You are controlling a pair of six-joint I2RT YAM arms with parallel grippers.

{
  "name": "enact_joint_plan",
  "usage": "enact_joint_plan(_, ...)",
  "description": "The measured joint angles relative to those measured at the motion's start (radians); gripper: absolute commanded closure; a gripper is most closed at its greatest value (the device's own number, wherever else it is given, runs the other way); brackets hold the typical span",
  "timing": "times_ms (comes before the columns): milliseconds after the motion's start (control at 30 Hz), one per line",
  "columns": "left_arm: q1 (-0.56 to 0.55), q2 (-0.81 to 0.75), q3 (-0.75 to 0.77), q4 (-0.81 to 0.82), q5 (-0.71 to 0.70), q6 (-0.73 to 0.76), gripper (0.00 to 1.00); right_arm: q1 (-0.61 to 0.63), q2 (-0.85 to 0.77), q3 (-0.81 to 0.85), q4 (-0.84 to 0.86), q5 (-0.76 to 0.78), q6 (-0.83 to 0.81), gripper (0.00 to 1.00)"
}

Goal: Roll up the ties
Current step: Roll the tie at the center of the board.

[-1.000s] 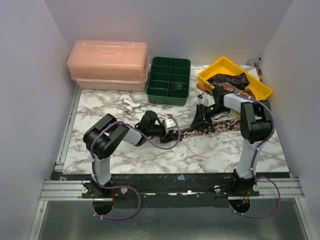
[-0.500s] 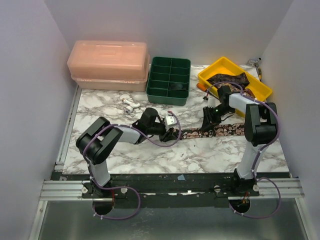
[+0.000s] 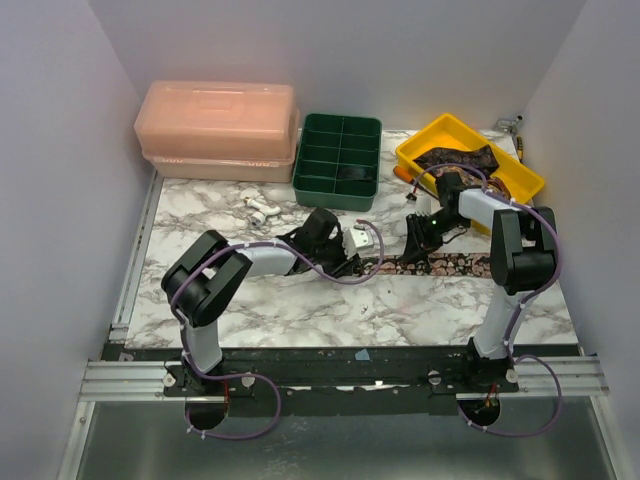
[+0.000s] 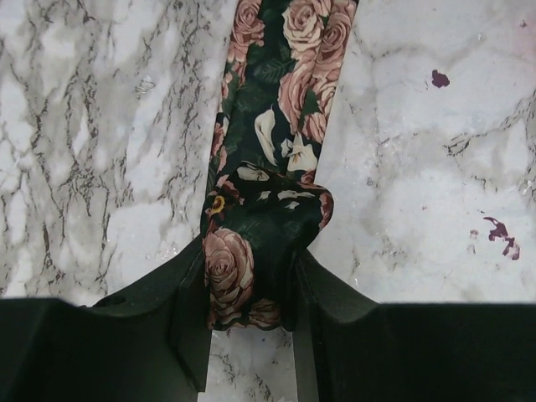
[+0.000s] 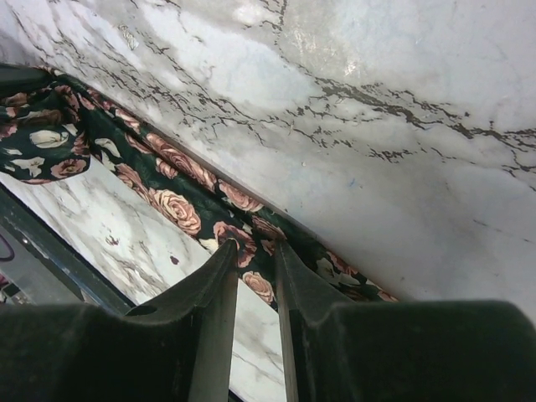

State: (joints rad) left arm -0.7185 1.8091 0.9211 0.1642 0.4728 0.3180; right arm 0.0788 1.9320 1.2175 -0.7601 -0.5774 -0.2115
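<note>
The left gripper [image 4: 251, 280] lay low over the worktop [image 3: 300, 310], its jaws closed on the left end of a tie [image 4: 280, 100]. That end was doubled over into a small lump between the jaws, which I took for the start of the roll. Gripped there, the wrist could turn and wind the cloth up on itself.

From the lump the tie ran flat to the right across the middle of the worktop, roses up. Its long axis was about parallel with the near edge, and its free length pointed toward the right wall until the right arm hid it.

Partway along, the right gripper [image 5: 254, 251] came down from the far side, jaws drawn nearly together with only a slit between them and tips at the tie's edge. Whether they pinched the cloth or only pressed on it could not be told. Either way, the hold seemed meant to keep the strip straight and lightly taut so the roll would wind evenly.

Farther right and back, more ties [image 3: 455, 160] lay heaped in the yellow tray [image 3: 447, 125], apparently awaiting their turn. The job looked barely begun.
</note>
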Motion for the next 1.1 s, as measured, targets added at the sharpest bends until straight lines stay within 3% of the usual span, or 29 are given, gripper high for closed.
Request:
enact_joint_plan(100,-0.015,0.015,0.041,-0.07,-0.037,0.02,0.89,0.0,-0.002,0.003,-0.004,-0.01,-0.007,0.66)
enact_joint_plan(300,-0.067,0.04,0.142,-0.237,-0.094,0.034,0.87,0.0,-0.012,0.028,-0.042,-0.077,-0.006,0.32)
enact_joint_plan(367,-0.084,0.062,0.192,-0.293,-0.108,0.033,0.86,0.0,-0.025,0.033,-0.049,-0.114,0.012,0.29)
enact_joint_plan(467,-0.112,0.088,0.251,-0.364,-0.126,0.033,0.84,0.0,-0.053,0.033,-0.05,-0.191,0.062,0.31)
enact_joint_plan(667,-0.129,0.12,0.336,-0.499,-0.134,0.033,0.83,0.0,-0.069,-0.054,0.053,-0.34,0.221,0.46)
enact_joint_plan(1100,-0.149,0.199,0.492,-0.694,-0.193,0.011,0.83,0.037,-0.09,-0.348,0.48,-0.444,0.653,0.48)
